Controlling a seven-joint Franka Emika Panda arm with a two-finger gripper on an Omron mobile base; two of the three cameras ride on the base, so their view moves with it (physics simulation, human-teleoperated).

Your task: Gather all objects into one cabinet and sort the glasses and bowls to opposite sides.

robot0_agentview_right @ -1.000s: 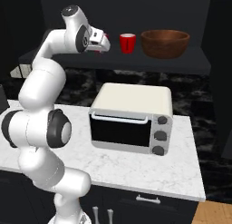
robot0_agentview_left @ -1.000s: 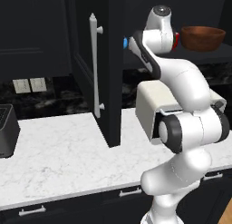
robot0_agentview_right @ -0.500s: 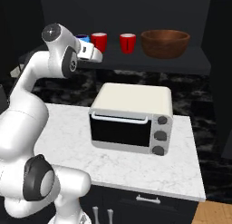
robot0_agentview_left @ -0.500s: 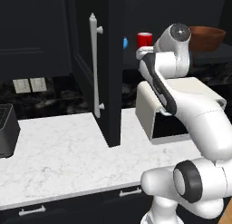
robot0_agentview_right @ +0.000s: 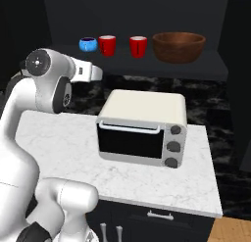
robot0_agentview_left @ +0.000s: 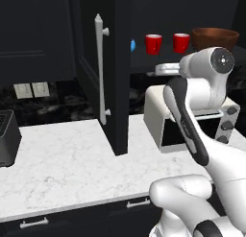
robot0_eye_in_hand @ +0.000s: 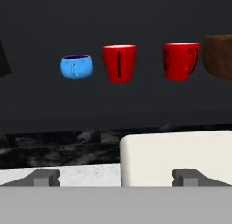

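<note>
hiding behind cabinet door (robot0_agentview_left: 115,73), blue bowl (robot0_agentview_left: 133,45) barely shows; wooden bowl (robot0_eye_in_hand: 219,56) cropped; end effector (robot0_eye_in_hand: 115,177) seemingly released, empty.

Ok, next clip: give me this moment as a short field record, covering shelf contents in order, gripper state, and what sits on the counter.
shelf order, left to right: small blue bowl, red cup, second red cup, wooden bowl
sorting: bowls at opposite ends, cups between them
gripper: open, holding nothing, away from the shelf
cabinet door: open
counter: toaster oven
</note>
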